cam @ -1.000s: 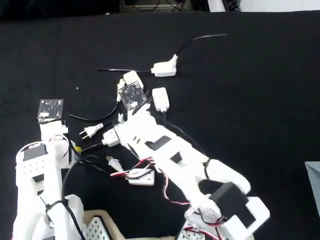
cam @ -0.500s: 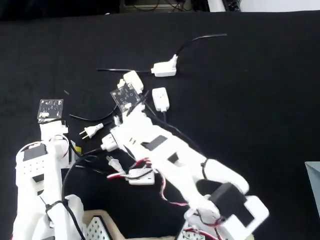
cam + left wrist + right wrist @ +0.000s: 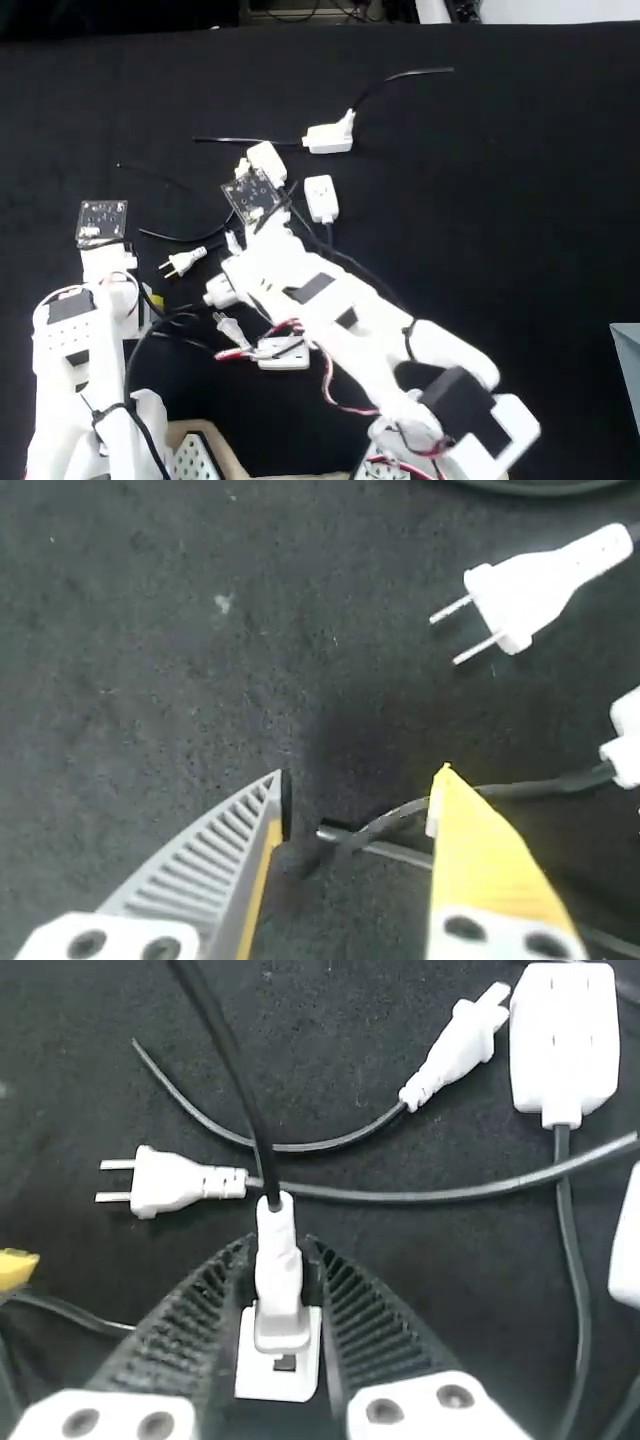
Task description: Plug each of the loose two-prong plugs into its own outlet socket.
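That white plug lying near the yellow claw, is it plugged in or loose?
Loose. The white plug lies flat on the black table with both metal prongs bare, nothing fitted over them.

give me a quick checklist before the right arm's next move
1. Held plug in right gripper: ok.
2. Its prongs seated in the white block: cannot tell.
3. Its cable clear of the second cable: not ok, they cross.
4. Left gripper clear of cables: not ok, a cord lies between its open fingers.
5. Every plug in: not ok, a loose plug lies on the table.
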